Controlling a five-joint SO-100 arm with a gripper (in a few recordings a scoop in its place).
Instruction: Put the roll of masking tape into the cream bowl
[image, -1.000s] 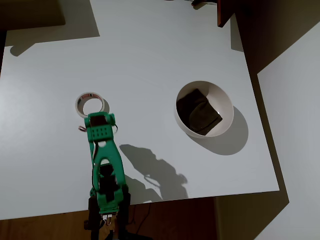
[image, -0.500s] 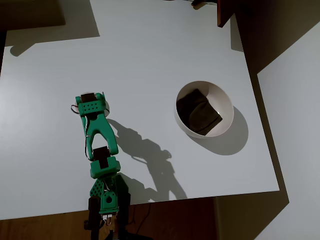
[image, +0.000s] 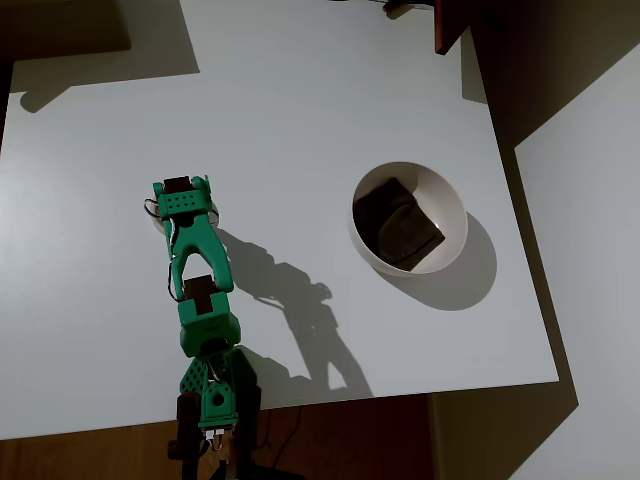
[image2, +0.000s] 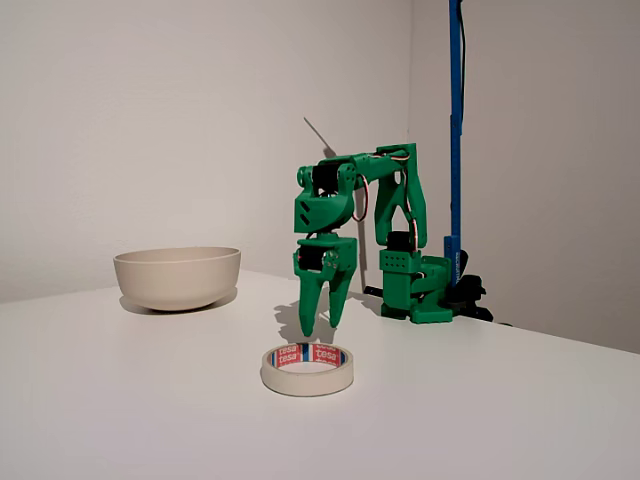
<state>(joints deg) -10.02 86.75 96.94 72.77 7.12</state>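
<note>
The green arm (image2: 385, 215) stands on its base at the right of centre in the fixed view, shoulder link rising, forearm reaching out level toward the left of the frame. The wrist bends sharply, so the end effector (image2: 323, 322) points straight down. Its two tapered fingers (image2: 308, 300) hang a little apart, with a narrow gap between the tips, and nothing sits between them. The tips hover just above the worktop, short of touching it. In the overhead view the arm (image: 200, 300) runs from the bottom edge up toward the left of centre, its wrist block (image: 182, 205) at the top end covering the fingers.
</note>
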